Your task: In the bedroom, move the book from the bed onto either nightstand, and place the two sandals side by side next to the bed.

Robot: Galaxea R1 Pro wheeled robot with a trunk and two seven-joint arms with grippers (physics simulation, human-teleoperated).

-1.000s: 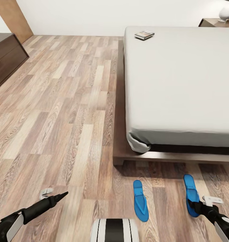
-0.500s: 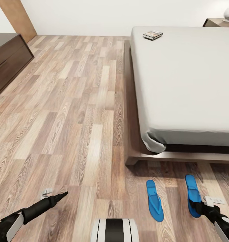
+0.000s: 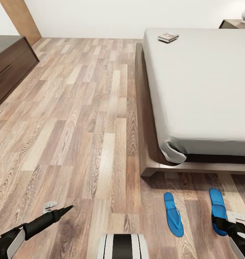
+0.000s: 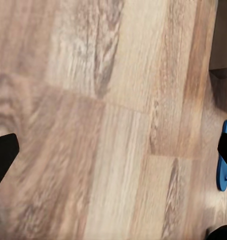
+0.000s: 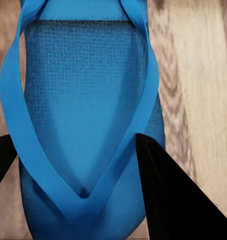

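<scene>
The book (image 3: 168, 37) lies near the far corner of the bed (image 3: 205, 90). A dark nightstand (image 3: 234, 23) stands past the bed's far side. Two blue sandals lie on the floor at the bed's foot: the left one (image 3: 173, 214) on its own, the right one (image 3: 217, 208) under my right gripper (image 3: 223, 223). In the right wrist view that sandal (image 5: 83, 100) sits between the fingers (image 5: 168, 195), which press in on its toe end. My left gripper (image 3: 66, 209) hangs open over bare floor, and its wrist view catches the other sandal (image 4: 224, 165) at the edge.
A long dark low cabinet (image 3: 9, 63) stands by the left wall next to a wooden door (image 3: 19, 19). The bed's brown frame (image 3: 151, 158) juts out low at its corner. Wood-plank floor (image 3: 82, 118) stretches wide left of the bed.
The whole picture has shifted right, so the camera has moved. The right sandal has stayed with my right gripper and sits slightly nearer the left sandal. The left arm keeps its pose.
</scene>
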